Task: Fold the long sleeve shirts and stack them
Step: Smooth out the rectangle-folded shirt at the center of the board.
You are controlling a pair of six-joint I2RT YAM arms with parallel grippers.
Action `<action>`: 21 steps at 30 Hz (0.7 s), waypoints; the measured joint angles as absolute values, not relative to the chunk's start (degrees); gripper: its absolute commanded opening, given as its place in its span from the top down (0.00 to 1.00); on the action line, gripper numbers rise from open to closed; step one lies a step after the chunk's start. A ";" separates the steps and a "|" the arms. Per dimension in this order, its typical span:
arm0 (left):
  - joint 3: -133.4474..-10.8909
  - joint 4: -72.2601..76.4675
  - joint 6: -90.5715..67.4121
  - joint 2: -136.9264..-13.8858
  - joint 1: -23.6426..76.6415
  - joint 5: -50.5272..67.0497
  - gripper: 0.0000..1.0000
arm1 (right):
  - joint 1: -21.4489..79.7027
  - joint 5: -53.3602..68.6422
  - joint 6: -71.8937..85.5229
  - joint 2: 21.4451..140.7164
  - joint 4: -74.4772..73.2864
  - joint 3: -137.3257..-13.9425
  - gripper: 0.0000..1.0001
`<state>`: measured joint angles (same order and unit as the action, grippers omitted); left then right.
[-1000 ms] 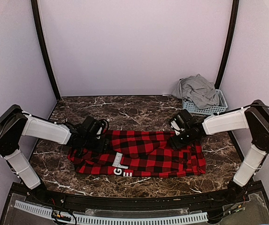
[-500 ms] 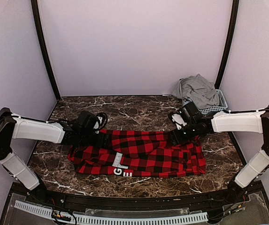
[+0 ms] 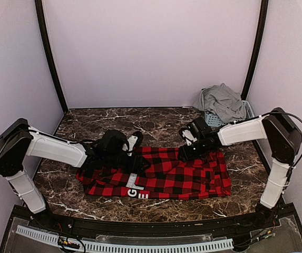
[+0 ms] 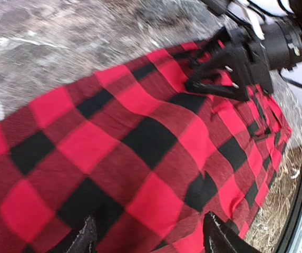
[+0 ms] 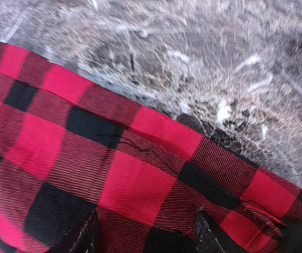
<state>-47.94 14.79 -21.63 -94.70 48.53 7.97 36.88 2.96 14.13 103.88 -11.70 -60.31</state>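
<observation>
A red-and-black check long sleeve shirt [image 3: 166, 176] with white letters lies folded in a wide strip across the marble table [image 3: 140, 124]. My left gripper [image 3: 133, 156] is over its left back part, jaws open just above the cloth [image 4: 140, 142], nothing held. The right gripper [image 3: 185, 154] hovers open over the shirt's back edge [image 5: 161, 132], fingertips [image 5: 87, 234] close to the fabric. It also shows in the left wrist view as the black right gripper [image 4: 219, 79]. A second shirt, plain grey [image 3: 222, 100], is heaped in the basket.
The pale blue slatted basket [image 3: 244, 122] stands at the back right corner, against the wall. Bare marble runs behind the shirt and to its left. Black frame posts rise at both back corners.
Both grippers have slid inward along the shirt's back edge, the left one to the right and the right one to the left. The shirt has barely shifted.
</observation>
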 measured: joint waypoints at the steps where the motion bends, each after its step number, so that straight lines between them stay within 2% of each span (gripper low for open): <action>1: -48.51 15.07 -21.63 -96.12 49.50 8.19 0.36 | 36.88 2.76 14.48 104.73 -11.70 -60.36 0.43; 8: -53.12 14.68 -20.67 -104.66 55.20 7.79 0.51 | 36.86 -0.86 15.73 105.45 -11.07 -60.45 0.42; 15: -54.04 11.42 -17.50 -106.63 57.36 5.93 0.68 | 36.86 -7.84 13.50 105.45 -11.64 -60.07 0.38; 21: -54.08 10.17 -14.66 -106.61 57.43 7.18 0.74 | 36.88 -12.84 10.92 105.43 -11.81 -59.55 0.37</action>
